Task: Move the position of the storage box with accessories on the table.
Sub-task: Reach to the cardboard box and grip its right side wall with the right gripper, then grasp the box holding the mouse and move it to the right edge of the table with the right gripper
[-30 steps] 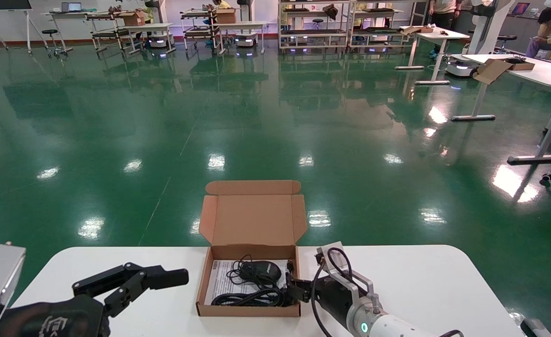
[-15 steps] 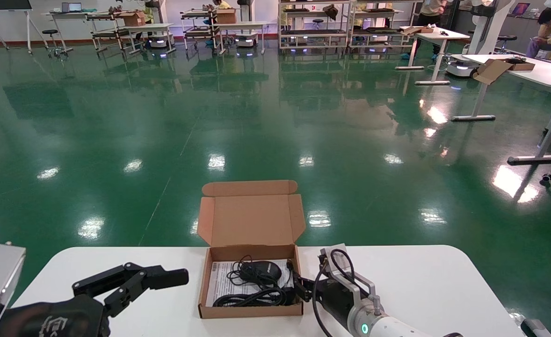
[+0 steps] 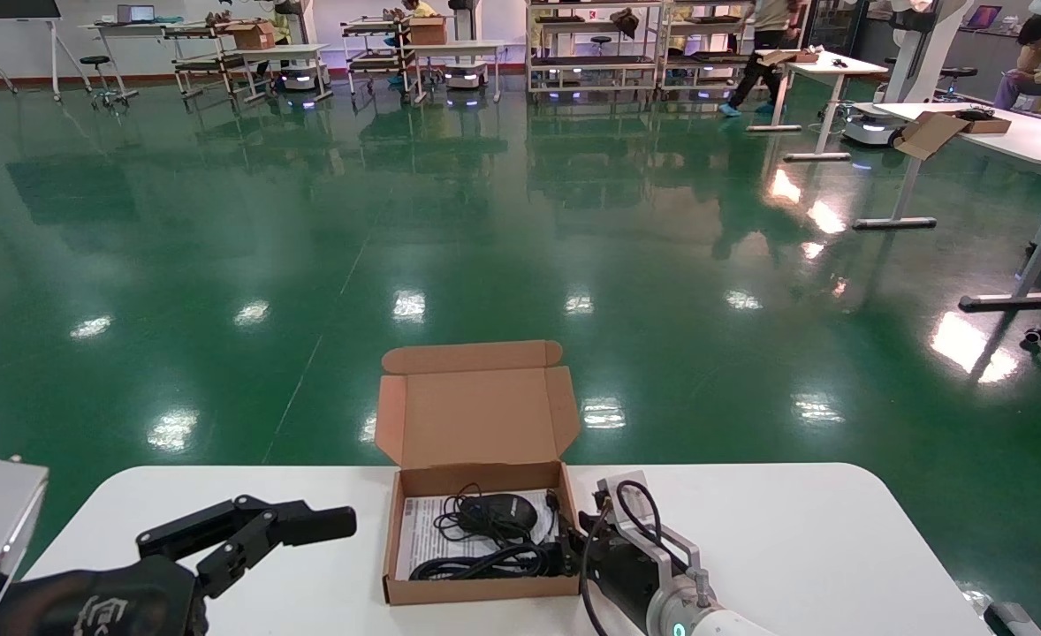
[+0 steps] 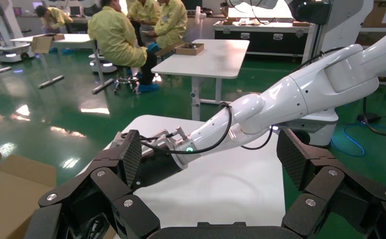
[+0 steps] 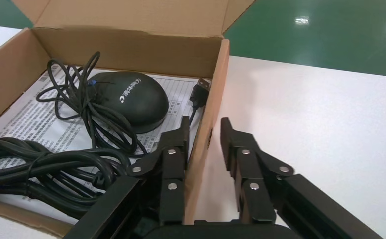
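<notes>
In the head view there is one storage box (image 3: 482,539) near the middle of the white table (image 3: 794,530), close to the far edge, with its lid standing up open toward the far side. Inside it lie one black mouse (image 3: 497,511), one bundle of black cable (image 3: 476,563) and one white printed sheet (image 3: 416,534). The right gripper (image 3: 571,549) is at the right wall of the box, and its arm comes in from the lower right. The left gripper (image 3: 308,525) hovers over the table to the left of the box, well apart from it, with its fingers spread wide and holding nothing. Behind the table there is a green shiny floor, several white tables and shelves far away.

In the left wrist view the two black fingers (image 4: 126,164) of the left gripper stand wide apart with nothing between them. Beyond them the white right arm (image 4: 290,99) reaches over the table. A corner of the brown box (image 4: 12,184) shows at the edge. Some people in yellow coats (image 4: 116,35) sit at distant tables.

In the right wrist view the right gripper (image 5: 207,137) has one finger inside the box and one finger outside, so the cardboard wall (image 5: 211,109) is between them; the gap is narrow and the fingers close on this wall. The mouse (image 5: 131,99) lies on the sheet (image 5: 37,114) just beside the inner finger, and the USB plug (image 5: 200,92) leans near the wall. The coiled cable (image 5: 42,164) fills the near part of the box.
</notes>
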### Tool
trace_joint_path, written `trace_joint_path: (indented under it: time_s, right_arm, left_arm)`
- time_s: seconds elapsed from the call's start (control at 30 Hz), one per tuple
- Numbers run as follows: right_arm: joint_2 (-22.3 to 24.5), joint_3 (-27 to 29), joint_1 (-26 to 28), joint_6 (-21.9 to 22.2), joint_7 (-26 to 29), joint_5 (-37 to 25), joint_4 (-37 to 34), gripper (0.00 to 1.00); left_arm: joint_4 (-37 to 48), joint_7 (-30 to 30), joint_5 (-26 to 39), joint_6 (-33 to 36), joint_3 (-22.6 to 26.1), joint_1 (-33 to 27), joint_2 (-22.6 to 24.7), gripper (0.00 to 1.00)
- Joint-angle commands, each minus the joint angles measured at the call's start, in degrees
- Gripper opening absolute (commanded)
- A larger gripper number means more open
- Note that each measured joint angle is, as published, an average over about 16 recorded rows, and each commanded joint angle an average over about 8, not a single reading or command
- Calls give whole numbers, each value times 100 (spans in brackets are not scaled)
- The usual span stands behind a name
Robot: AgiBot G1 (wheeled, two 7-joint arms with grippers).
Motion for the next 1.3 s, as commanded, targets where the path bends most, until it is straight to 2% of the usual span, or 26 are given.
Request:
trace_joint_path:
  time_s: [0.03, 0.33, 0.63, 1.03, 1.3]
  right_arm:
    - [1, -48, 6, 23, -1, 38, 8, 0]
    - [15, -105, 97, -75, -169, 123, -50, 0]
    - [57, 123, 419, -551, -633, 209, -381, 0]
    - [202, 837, 1259, -1445, -1446, 668, -1282, 0]
    - [544, 1267, 2014, -1963, -2043, 989, -1948, 0]
  left_arm:
    - [0, 0, 0, 0, 0, 0, 0, 100]
    - [0, 0, 0, 0, 0, 0, 0, 100]
    - [0, 0, 0, 0, 0, 0, 0, 100]
    - [0, 0, 0, 0, 0, 0, 0, 100]
    - [0, 0, 0, 0, 0, 0, 0, 100]
